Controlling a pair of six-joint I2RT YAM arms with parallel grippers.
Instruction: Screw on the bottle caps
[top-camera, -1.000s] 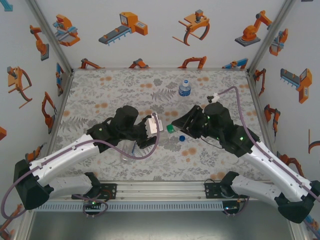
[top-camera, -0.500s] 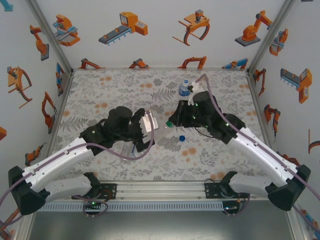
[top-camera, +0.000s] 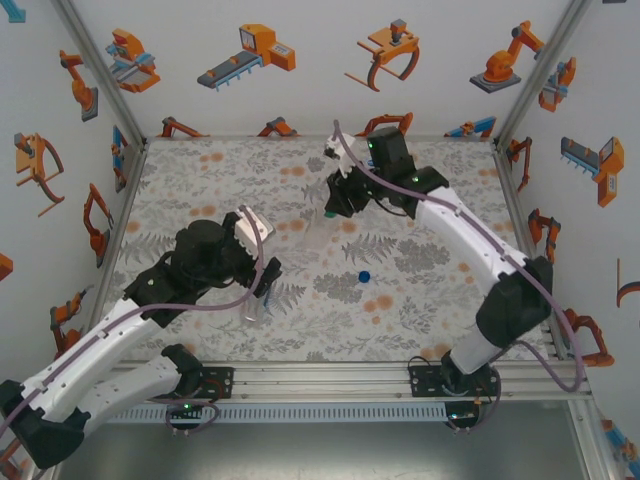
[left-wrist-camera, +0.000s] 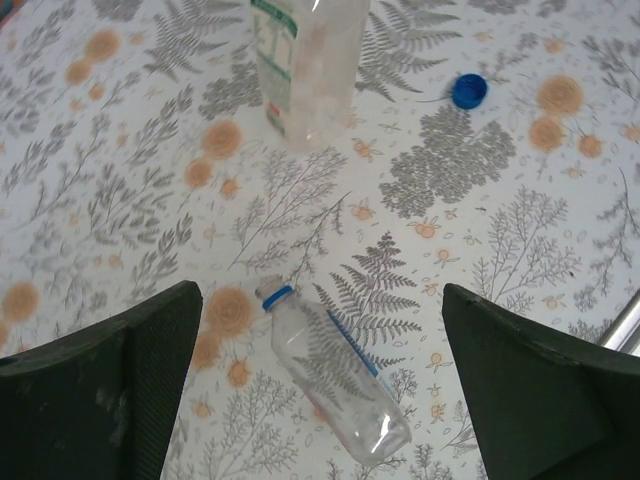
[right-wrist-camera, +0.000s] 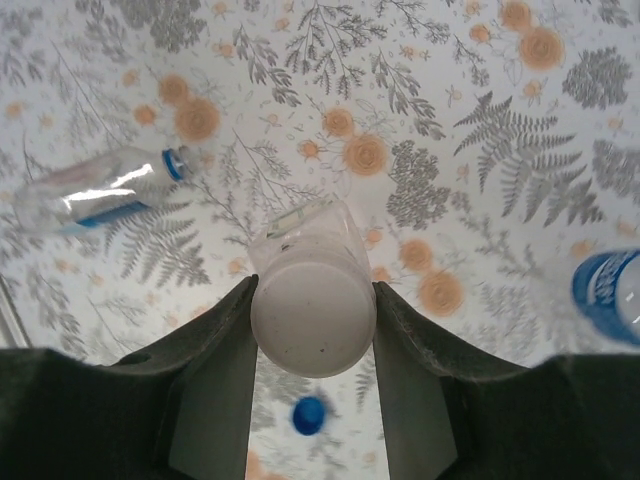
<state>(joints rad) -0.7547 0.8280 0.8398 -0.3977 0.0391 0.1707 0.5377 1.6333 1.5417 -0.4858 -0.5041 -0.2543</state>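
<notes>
- Left jaws: wide open, empty, right above the lying bottle (left-wrist-camera: 330, 380); its long axis runs diagonally, neck far-right, uncapped.
- Right jaws: clamped on white cap (right-wrist-camera: 313, 318) atop the upright bottle (left-wrist-camera: 310, 60).
- Blue cap (left-wrist-camera: 468, 90) sits loose on worktop (left-wrist-camera: 120, 200), beyond the lying bottle.
- Label print unreadable.

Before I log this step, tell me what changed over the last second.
Left claw opened, released the capped bottle and drew back near-left. Right claw, shut on its white cap, carried it toward the far side. Blue cap and lying bottle stayed put.
</notes>
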